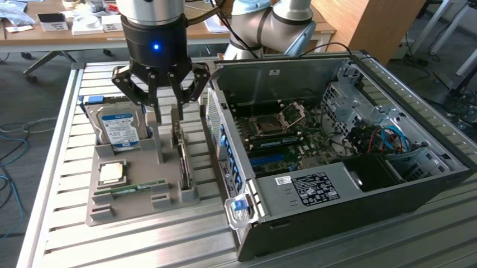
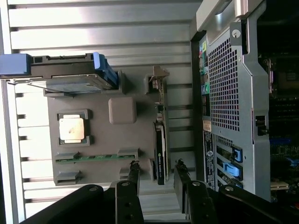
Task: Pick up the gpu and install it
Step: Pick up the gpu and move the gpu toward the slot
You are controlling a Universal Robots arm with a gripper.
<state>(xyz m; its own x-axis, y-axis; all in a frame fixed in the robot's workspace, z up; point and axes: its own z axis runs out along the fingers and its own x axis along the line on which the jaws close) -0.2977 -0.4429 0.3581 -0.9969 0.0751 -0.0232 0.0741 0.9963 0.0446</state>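
One pincer (image 1: 167, 119), jaws apart, over upright gpu (image 1: 182, 159), seemingly not touching

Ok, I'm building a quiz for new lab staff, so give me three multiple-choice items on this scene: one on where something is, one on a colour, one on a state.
1. Where is the gpu?
A) standing on edge in the grey holder beside the computer case
B) plugged in inside that case
C) lying flat under the holder

2. What colour is the label on the hard drive?
A) red
B) blue
C) yellow

3. How is the gripper?
A) shut on the gpu
B) shut on the hard drive
C) open, holding nothing

Answers:
1 A: the card stands in the holder's slot, outside the case.
2 B: the label shows blue and white.
3 C: the jaws stand apart above the gpu, with nothing between them.
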